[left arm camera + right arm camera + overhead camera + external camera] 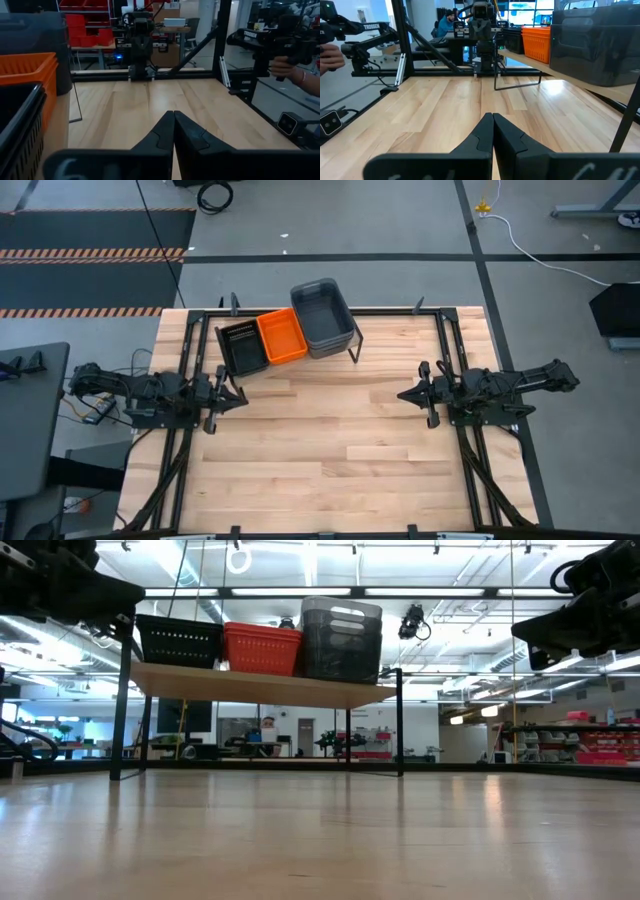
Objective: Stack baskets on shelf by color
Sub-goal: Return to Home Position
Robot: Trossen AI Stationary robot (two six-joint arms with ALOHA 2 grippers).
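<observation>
Left gripper and right gripper both sit well clear of shelf, fingers pressed together. Left is nearer, off the black basket end.

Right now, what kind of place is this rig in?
Probably a robotics lab or workshop: strip lights on an open ceiling, racks of red parts bins, a person's hand on a handheld rig beyond the table. Left arm and right arm sit parked.

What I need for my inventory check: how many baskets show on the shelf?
More than 3, in three stacks: black at the shelf's left end, orange in the middle, dark-grey at the right end. Others nested inside these may be hidden.
</observation>
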